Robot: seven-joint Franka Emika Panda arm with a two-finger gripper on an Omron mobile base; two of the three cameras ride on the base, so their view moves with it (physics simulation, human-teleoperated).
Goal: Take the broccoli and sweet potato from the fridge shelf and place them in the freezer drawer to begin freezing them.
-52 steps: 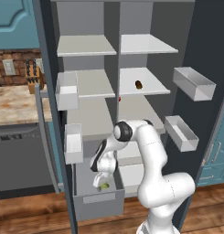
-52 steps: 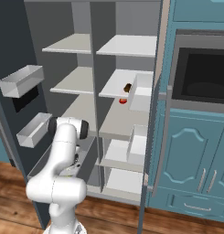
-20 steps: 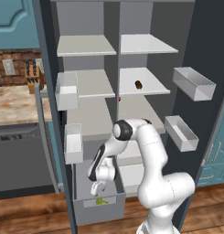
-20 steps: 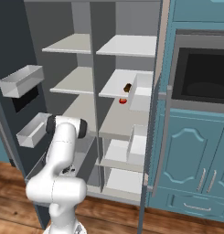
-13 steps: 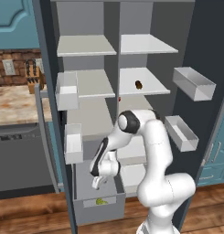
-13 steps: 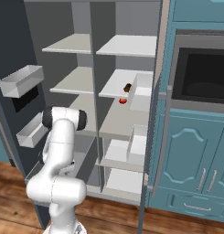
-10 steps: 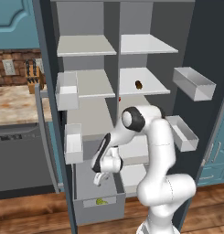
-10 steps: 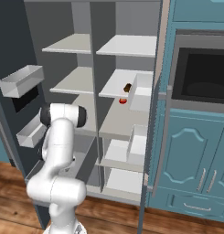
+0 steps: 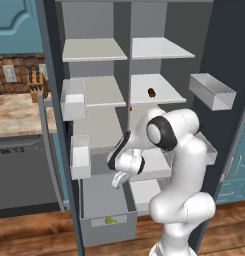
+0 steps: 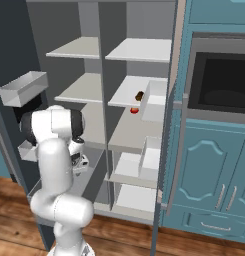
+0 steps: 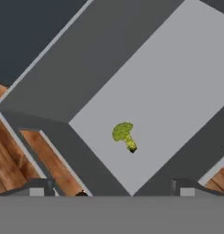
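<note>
Broccoli [image 9: 110, 220] now on floor of freezer drawer [image 9: 106, 229], near front panel; a moment back my hand [image 9: 118, 179] was down inside, now lifted above it, fingers spread wide, nothing held. I read first item as done. Clear drawer floor on both sides of broccoli in hand view; open air straight up. Door bin [image 9: 79, 157] just left of hand. Sweet potato [image 9: 151, 92] on fridge shelf [image 9: 159, 90] up right, next target; centre divider between.

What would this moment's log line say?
broccoli: in freezer drawer | sweet potato: on fridge shelf | gripper: open, empty, above drawer
</note>
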